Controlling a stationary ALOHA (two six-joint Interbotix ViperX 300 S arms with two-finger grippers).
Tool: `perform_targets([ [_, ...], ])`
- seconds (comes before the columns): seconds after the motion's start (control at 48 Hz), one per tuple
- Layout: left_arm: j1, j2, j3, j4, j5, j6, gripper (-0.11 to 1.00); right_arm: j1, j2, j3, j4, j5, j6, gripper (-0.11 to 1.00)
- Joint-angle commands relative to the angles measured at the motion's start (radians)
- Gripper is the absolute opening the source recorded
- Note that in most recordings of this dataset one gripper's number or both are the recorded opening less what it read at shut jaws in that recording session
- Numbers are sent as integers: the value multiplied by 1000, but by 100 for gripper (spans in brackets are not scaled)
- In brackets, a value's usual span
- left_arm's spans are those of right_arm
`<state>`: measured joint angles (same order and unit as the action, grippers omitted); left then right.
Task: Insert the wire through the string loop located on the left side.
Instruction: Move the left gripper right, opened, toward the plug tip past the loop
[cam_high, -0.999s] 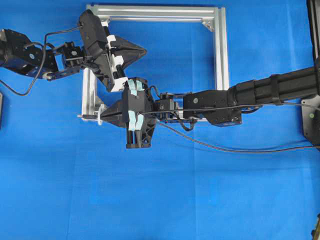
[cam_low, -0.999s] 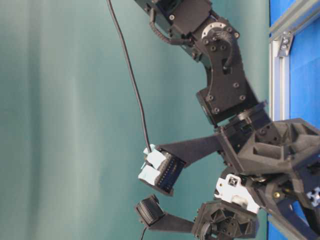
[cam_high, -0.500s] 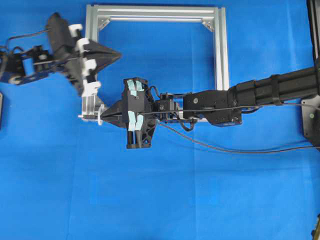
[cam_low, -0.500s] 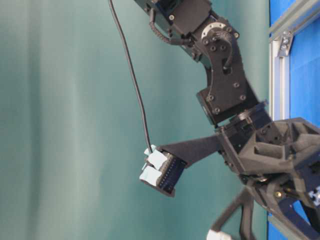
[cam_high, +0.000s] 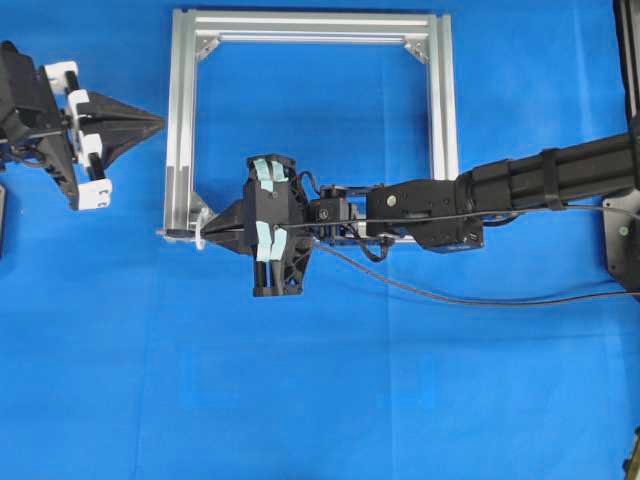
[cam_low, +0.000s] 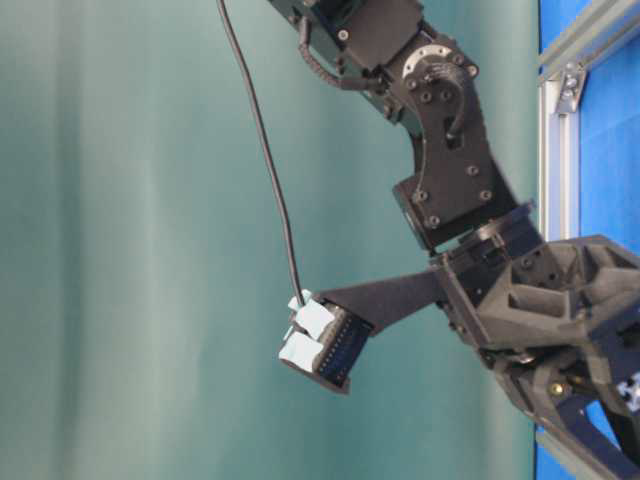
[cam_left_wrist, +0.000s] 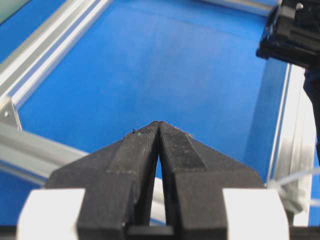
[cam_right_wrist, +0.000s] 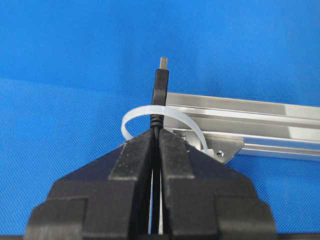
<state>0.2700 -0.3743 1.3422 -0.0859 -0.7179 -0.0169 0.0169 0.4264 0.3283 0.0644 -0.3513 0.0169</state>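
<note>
My right gripper (cam_right_wrist: 156, 131) is shut on the black wire (cam_right_wrist: 156, 122) just behind its plug (cam_right_wrist: 161, 85). The plug crosses the white string loop (cam_right_wrist: 137, 114) at the corner of the silver frame (cam_right_wrist: 250, 112), and its tip pokes out beyond the loop. From overhead, the right gripper (cam_high: 208, 232) sits at the frame's (cam_high: 310, 22) lower left corner, at the loop (cam_high: 200, 238). The wire (cam_high: 450, 297) trails off to the right. My left gripper (cam_high: 160, 122) is shut on nothing, outside the frame's left rail. Its fingertips (cam_left_wrist: 150, 137) meet over blue cloth.
A blue cloth (cam_high: 320, 400) covers the table. The right arm (cam_high: 520, 185) stretches across the frame's lower rail from the right. A corner bracket (cam_right_wrist: 222, 150) sits just right of the loop. In the left wrist view the frame's rail (cam_left_wrist: 50, 45) runs along the upper left.
My left gripper has pulled back leftward, from over the frame's left rail to outside it, staying shut. The right gripper and the wire have not moved.
</note>
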Motion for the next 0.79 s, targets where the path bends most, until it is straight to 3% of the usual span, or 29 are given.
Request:
perform_targets([
  [0.0, -8, -14, -5, 3, 12, -6, 0, -3, -23, -17, 0, -6, 2, 0],
  [0.271, -109, -18, -5, 8, 23, -9, 0, -3, -23, -18, 0, -5, 3, 0],
  [0.604, -325, -48, 2, 11, 23, -5, 0, -3, -23, -18, 0, -8, 2, 0],
  [0.77, -360, -46, 2, 12, 32, -5, 0, -3, -25, -18, 0, -11, 3, 0],
])
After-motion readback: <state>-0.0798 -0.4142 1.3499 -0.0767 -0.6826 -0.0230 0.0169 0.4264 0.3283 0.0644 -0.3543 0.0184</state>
